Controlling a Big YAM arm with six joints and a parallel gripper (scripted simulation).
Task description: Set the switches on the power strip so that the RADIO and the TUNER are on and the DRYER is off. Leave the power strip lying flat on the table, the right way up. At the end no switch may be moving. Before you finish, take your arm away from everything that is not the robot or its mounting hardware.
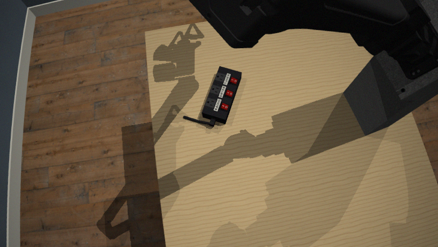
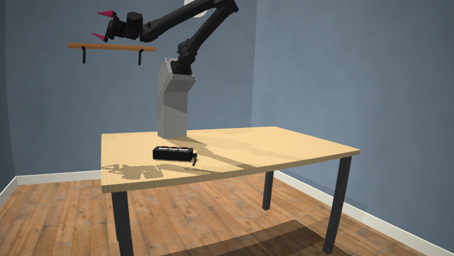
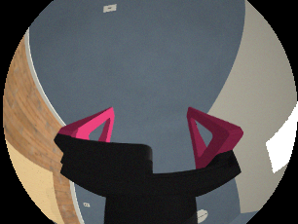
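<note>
At the upper left of the exterior view, the gripper [image 2: 99,26] [image 3: 150,111] is wide open, holding nothing; the power strip [image 1: 221,94] [image 2: 172,153] lies flat on the table [image 1: 306,61] [image 2: 269,143], at the top view's upper centre.

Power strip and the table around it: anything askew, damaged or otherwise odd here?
Nothing looks damaged or spilled. The power strip lies flat, switches up, though angled to the table edges. Its black cord looks oddly short, ending on the tabletop with no plug visible.
</note>
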